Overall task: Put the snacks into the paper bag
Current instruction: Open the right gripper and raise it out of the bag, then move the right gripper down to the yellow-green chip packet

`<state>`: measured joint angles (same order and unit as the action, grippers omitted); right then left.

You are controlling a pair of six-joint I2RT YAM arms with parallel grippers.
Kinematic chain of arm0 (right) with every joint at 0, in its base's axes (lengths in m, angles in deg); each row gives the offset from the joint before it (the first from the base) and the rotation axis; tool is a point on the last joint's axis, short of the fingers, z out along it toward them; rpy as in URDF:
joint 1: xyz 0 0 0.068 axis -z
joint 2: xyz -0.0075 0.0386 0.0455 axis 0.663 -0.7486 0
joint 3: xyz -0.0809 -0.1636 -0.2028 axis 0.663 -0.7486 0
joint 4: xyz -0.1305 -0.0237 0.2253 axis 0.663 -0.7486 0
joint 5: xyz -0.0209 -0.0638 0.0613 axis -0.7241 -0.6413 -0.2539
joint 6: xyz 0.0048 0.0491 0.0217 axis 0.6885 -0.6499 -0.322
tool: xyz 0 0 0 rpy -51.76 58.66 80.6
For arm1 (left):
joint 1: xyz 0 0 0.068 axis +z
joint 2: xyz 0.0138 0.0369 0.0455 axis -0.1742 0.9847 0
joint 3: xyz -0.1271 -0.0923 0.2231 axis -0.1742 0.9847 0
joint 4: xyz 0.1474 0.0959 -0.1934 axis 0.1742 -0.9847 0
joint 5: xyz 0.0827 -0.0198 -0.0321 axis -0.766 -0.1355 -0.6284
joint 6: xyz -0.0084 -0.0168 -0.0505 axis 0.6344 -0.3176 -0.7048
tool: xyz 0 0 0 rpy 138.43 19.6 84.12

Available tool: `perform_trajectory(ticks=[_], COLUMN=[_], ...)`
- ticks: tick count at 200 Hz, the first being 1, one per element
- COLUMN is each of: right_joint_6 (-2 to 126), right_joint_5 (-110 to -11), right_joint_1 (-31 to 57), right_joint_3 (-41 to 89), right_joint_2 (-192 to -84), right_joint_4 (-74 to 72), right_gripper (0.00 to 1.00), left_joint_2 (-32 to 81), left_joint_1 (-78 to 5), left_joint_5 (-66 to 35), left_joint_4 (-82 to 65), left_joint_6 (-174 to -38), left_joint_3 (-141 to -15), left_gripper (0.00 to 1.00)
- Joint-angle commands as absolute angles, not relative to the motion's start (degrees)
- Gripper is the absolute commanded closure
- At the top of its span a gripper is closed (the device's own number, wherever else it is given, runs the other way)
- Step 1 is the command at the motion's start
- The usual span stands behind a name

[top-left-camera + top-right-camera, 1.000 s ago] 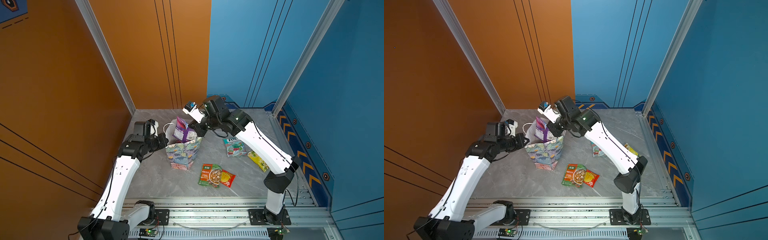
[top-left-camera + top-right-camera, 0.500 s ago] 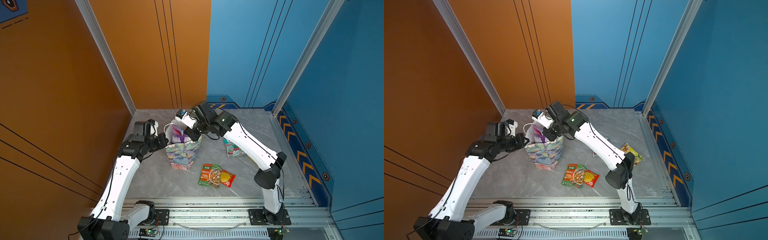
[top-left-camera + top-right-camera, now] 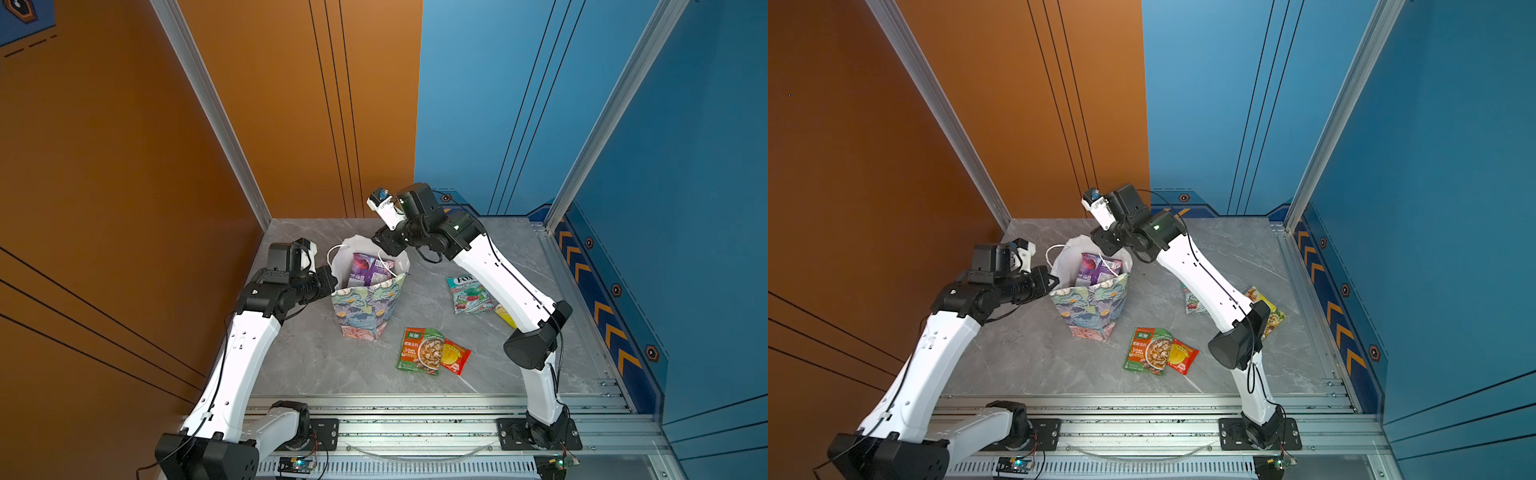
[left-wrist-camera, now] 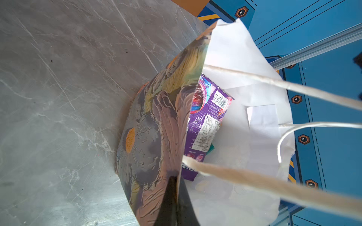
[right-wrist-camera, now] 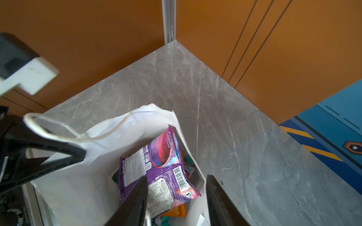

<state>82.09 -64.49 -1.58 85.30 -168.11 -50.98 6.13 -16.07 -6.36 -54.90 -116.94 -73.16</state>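
Both top views are showing a grey marbled tabletop (image 3: pixel 316 357) between an orange wall (image 3: pixel 291 104) and a blue wall (image 3: pixel 478 104). The left pincer (image 4: pixel 174 195) is clamping the rim of the paper bag (image 3: pixel 368 305). The right pincer (image 5: pixel 177 177) is hanging wide above the purple packet (image 3: pixel 368 268) inside it. A green packet (image 3: pixel 419 349) is lying near the bag on the tabletop.

Yellow-green sachet (image 3: pixel 505 316) mostly behind the right arm (image 3: pixel 498 270); lower packets (image 5: pixel 181 211) barely visible under the purple packet (image 5: pixel 156 172).
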Motion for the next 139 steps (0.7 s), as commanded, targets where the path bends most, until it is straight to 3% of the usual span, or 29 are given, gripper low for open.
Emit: perform_trajectory(ticks=[1, 76, 139], right_joint_6=[75.49, 62.21, 52.08], right_joint_5=[-64.68, -65.06, -64.81], right_joint_1=[0.07, 8.13, 13.60], right_joint_3=[81.13, 41.72, 15.35], right_joint_2=[-163.17, -137.82, -124.54], right_joint_4=[-44.95, -24.99, -31.44], right_gripper=[0.49, 0.42, 0.42], left_joint_2=[5.33, 5.78, 5.33], left_joint_1=[-16.10, -15.85, -15.92], left_joint_5=[-4.22, -4.13, -4.73], left_joint_4=[-52.06, -51.85, -51.28], left_joint_6=[-116.94, -116.85, -117.38], left_joint_3=[-73.55, -73.39, -72.58], left_gripper=[1.00, 1.00, 1.00])
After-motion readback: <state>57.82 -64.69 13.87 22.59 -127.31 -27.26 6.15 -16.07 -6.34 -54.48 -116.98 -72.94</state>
